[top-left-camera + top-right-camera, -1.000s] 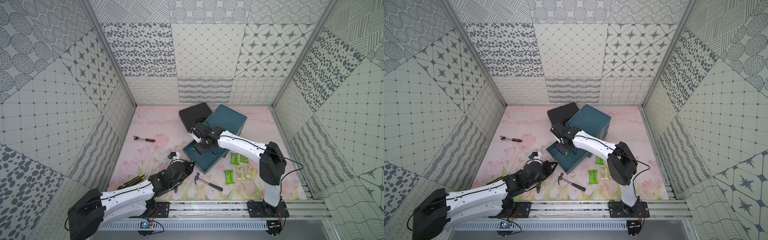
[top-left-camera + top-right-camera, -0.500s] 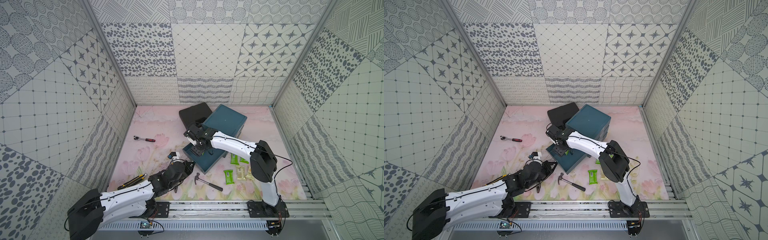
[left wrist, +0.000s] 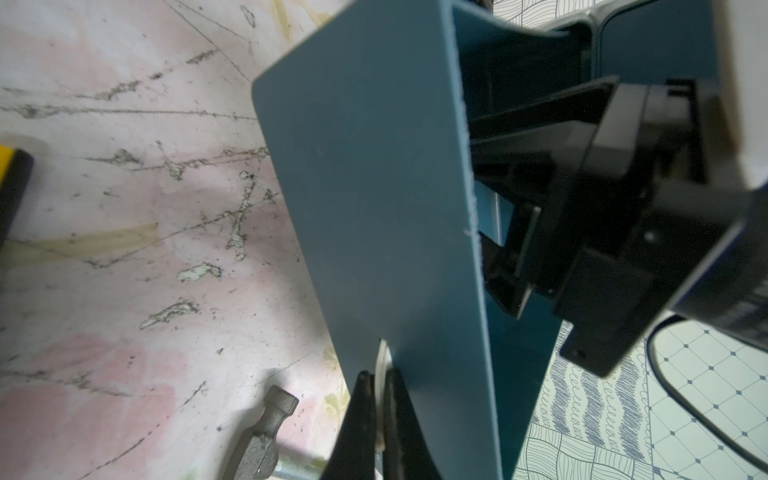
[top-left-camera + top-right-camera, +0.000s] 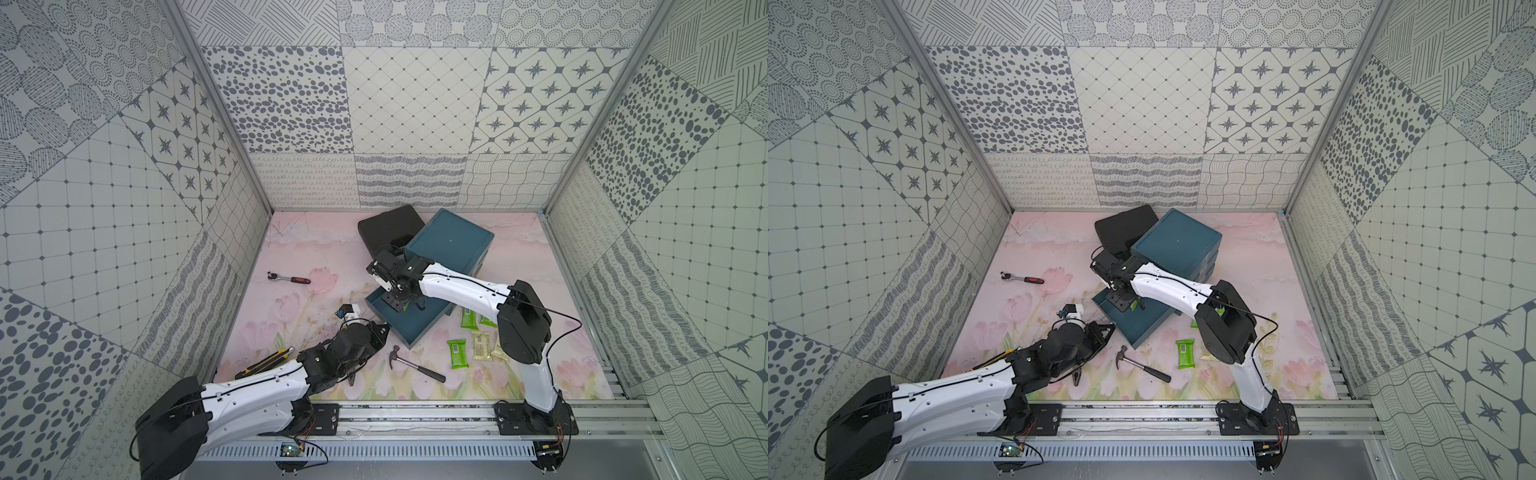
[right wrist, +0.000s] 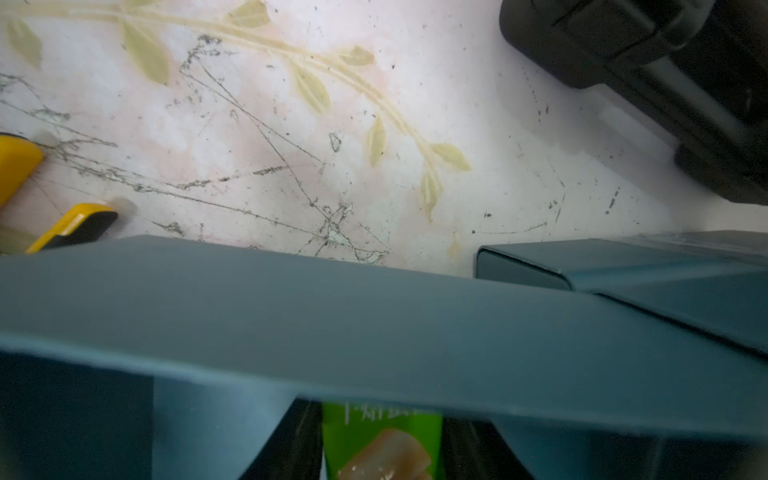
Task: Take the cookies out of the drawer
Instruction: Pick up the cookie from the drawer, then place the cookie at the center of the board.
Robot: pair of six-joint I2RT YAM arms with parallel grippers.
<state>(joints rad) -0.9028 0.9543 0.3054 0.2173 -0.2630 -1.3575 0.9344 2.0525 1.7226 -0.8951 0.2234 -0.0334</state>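
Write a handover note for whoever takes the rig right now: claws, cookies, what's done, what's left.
Left claw: shut, pinching a pale tab at the drawer front.
Right claw: down inside the open drawer, fingers either side of a green packet; a firm grip can't be confirmed.
Done: five packets, green and beige, lie on the table beside the drawer.
Left: lift this green packet out and set it with the others. The right arm hides part of the drawer, so check for more.

Top cams overhead; both wrist cams close on drawer point(image 3: 374, 187).
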